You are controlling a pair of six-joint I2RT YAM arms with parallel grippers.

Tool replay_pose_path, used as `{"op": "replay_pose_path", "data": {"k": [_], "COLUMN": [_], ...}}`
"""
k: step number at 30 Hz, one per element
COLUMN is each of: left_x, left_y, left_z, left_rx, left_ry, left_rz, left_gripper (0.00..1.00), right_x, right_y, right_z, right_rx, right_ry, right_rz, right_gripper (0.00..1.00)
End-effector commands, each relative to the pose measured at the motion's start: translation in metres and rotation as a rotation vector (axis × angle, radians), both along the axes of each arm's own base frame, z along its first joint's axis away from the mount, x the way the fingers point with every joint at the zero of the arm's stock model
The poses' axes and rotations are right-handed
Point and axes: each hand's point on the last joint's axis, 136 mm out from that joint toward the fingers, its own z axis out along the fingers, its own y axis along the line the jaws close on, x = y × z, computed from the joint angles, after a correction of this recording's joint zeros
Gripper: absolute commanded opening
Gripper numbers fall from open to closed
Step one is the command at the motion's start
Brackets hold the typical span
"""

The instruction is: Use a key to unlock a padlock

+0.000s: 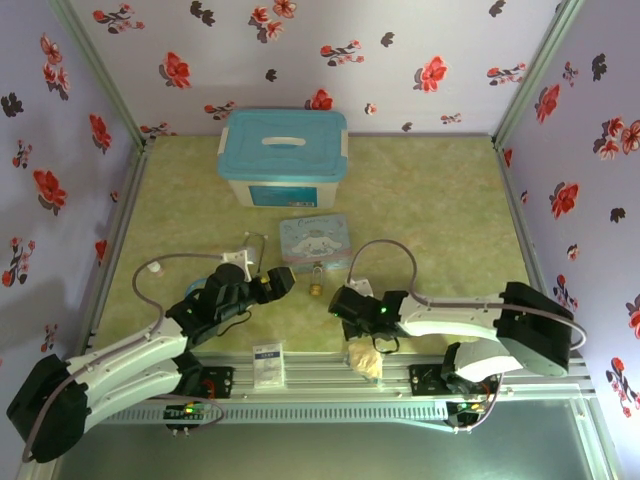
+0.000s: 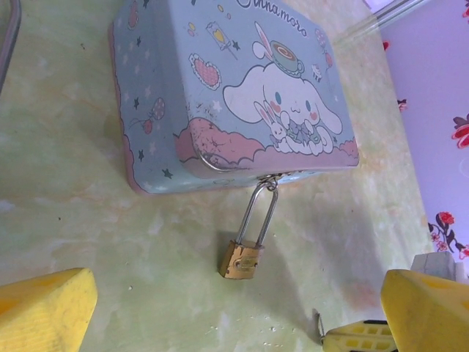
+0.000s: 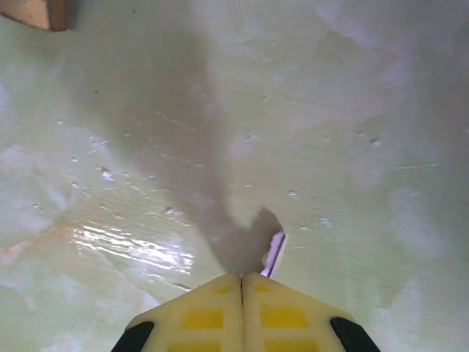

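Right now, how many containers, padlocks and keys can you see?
Containers: 2 (blue-lidded white plastic box, pale blue cartoon tin)
Padlocks: 1 (small brass padlock, hooked on the tin)
Keys: 1 (thin pale metal key at the right gripper)
Total: 4

walls (image 1: pixel 300 60): lilac, strewn with red and dark flowers
table (image 1: pixel 430 190): mottled pale yellow-green
storage box (image 1: pixel 283 160): white, sky-blue lid
tin (image 2: pixel 234 95): powder blue, pink clouds, stars, a white long-eared cartoon pup
padlock (image 2: pixel 240 258): brass-yellow body, silvery shackle
key (image 3: pixel 273 251): pale metal, lilac sheen
left gripper pads (image 2: pixel 44 312): yellow
right gripper pads (image 3: pixel 205 315): cream-yellow, deeper yellow squares
wad (image 1: pixel 365 360): pale beige
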Motion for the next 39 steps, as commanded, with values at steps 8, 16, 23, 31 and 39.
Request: {"op": "replay_pose_path", "data": {"k": [8, 16, 23, 31, 39], "left_x": [0.003, -0.005, -0.002, -0.005, -0.007], "left_y": [-0.033, -0.068, -0.079, -0.08, -0.082], "left_z": [0.024, 0.051, 0.063, 0.056, 0.057], "left_rx": [-0.247, -0.377, -0.545, -0.587, -0.606], "left_ry": [0.026, 0.138, 0.201, 0.258, 0.267], "left_rz": [-0.009, -0.015, 0.015, 0.044, 0.033], "left_gripper": [1.0, 1.0, 0.99, 0.91, 0.77], "right_x": [0.02, 0.043, 0.037, 0.015, 0.018], "right_y": [-0.007, 0.037, 0.086, 0.1, 0.097], "right_z": [0.037, 0.096, 0.14, 0.152, 0.151], "right_rx": [0.021, 0.101, 0.269, 0.313, 0.277], "right_ry": [-0.073, -0.206, -0.319, -0.406, -0.499], "right_rz": [0.087, 0.234, 0.403, 0.541, 0.584], "right_gripper": [0.0, 0.0, 0.0, 0.0, 0.0]}}
